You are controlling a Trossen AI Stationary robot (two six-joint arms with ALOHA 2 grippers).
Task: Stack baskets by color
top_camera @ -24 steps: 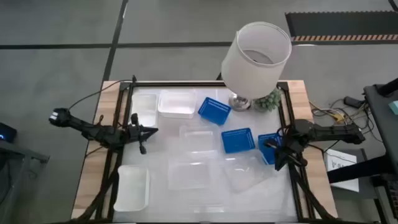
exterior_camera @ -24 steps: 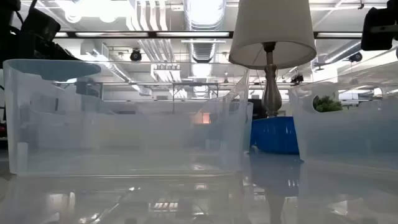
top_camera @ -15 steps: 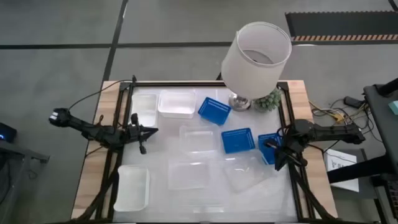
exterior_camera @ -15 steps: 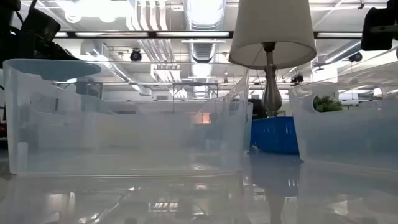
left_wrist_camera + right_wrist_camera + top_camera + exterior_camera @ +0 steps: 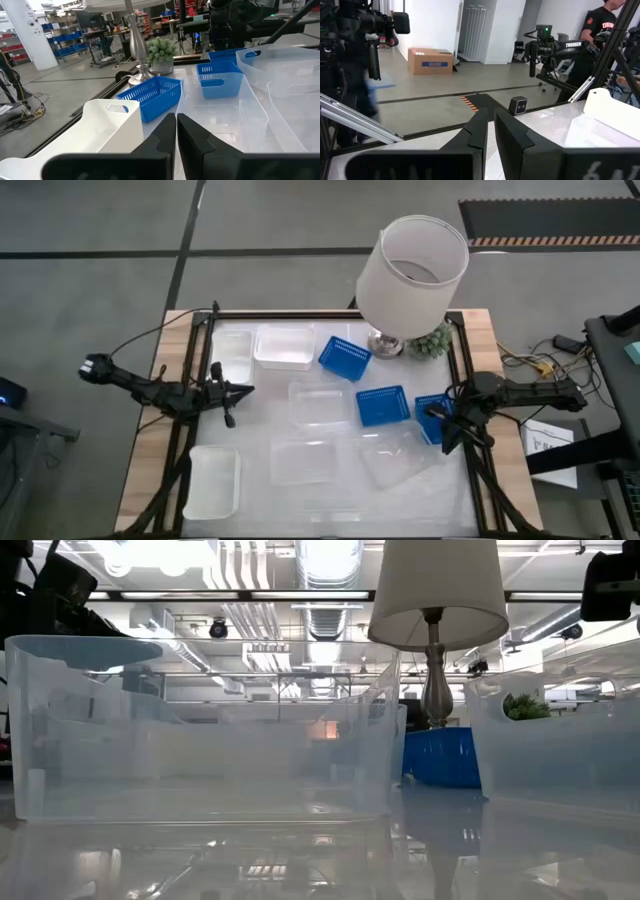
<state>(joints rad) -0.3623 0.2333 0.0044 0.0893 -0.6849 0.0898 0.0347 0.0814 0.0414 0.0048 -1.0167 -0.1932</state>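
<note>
Blue baskets sit on the white table at the far middle (image 5: 345, 357), right of centre (image 5: 383, 406) and at the right edge (image 5: 430, 420). White baskets lie at the far left (image 5: 285, 347) and the near left (image 5: 213, 480). Clear baskets rest at the centre (image 5: 318, 402) and along the near side (image 5: 304, 462), (image 5: 400, 460). My left gripper (image 5: 245, 390) (image 5: 176, 120) hovers shut at the left side, touching nothing. My right gripper (image 5: 440, 417) (image 5: 490, 117) hangs shut above the right-edge blue basket, with nothing between its fingers.
A lamp with a big white shade (image 5: 412, 270) and a small green plant (image 5: 432, 340) stand at the far right. A pale basket (image 5: 232, 355) sits at the far left corner. Black frame rails (image 5: 463, 380) run along the table's sides.
</note>
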